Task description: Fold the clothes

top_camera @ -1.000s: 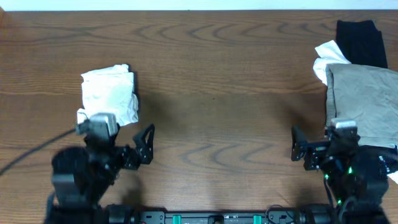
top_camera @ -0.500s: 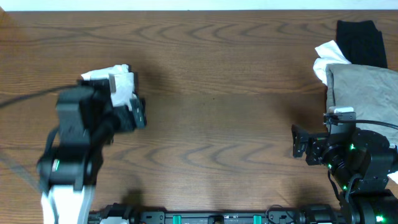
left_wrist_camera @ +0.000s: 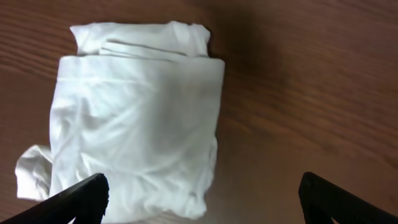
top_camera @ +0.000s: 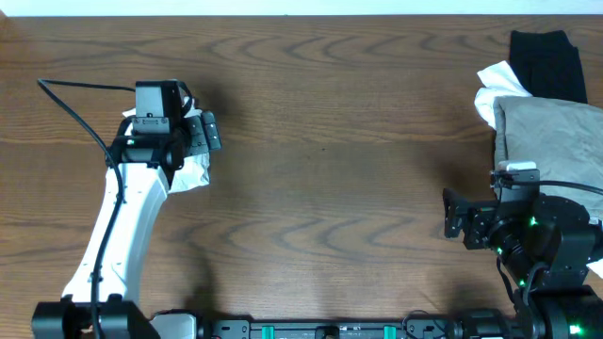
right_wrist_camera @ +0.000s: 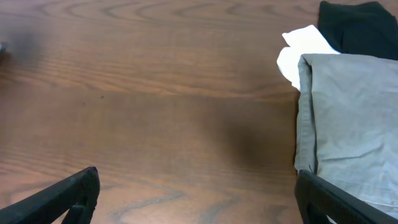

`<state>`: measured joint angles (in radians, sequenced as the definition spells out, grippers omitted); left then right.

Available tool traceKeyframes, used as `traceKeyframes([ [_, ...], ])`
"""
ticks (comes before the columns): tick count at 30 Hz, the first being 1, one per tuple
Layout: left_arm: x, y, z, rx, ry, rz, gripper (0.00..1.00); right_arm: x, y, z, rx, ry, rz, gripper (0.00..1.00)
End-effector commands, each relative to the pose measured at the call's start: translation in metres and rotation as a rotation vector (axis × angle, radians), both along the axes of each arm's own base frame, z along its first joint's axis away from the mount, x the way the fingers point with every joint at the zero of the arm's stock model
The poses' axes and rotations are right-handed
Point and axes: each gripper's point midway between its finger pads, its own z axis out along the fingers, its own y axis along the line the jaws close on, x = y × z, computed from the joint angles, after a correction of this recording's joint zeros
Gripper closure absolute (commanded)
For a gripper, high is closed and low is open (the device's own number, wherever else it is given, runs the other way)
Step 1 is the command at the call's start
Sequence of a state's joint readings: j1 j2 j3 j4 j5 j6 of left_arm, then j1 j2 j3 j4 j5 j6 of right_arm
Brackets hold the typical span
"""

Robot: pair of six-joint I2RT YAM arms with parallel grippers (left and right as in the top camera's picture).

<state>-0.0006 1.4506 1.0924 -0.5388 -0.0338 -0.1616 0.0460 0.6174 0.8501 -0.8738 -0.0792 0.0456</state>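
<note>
Two claws, both spread wide and empty. The left claw [left_wrist_camera: 202, 202] hovers over the folded white garment [left_wrist_camera: 137, 124], which lies just ahead, mostly toward its left finger; a careless pinch could lift one layer and undo the fold. The right claw [right_wrist_camera: 196, 193] faces the table [right_wrist_camera: 155, 93]; the khaki shorts [right_wrist_camera: 354, 118] lie ahead to its right, overlapping a white cloth [right_wrist_camera: 298, 53], so one grab may drag both.

Right of the folded white garment [left_wrist_camera: 137, 118] the desk [top_camera: 330, 188] lies open; far right, stacked khaki shorts [top_camera: 546, 151] obstruct.
</note>
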Motion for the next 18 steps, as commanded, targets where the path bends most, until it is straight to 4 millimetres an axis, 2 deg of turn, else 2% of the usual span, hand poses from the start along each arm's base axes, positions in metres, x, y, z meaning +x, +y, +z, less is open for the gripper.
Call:
traceKeyframes([
  [1,0.000,0.006,-0.019,-0.015,0.040,0.032,0.02,0.002,-0.003,0.005,0.003,-0.004,-0.019,0.01],
  [9,0.000,0.021,-0.078,-0.070,0.160,0.072,0.02,0.005,-0.003,0.000,0.001,0.019,-0.018,0.01],
  [18,0.002,0.048,-0.110,-0.172,0.197,0.140,0.02,0.005,-0.003,0.000,0.001,0.019,-0.018,0.01],
])
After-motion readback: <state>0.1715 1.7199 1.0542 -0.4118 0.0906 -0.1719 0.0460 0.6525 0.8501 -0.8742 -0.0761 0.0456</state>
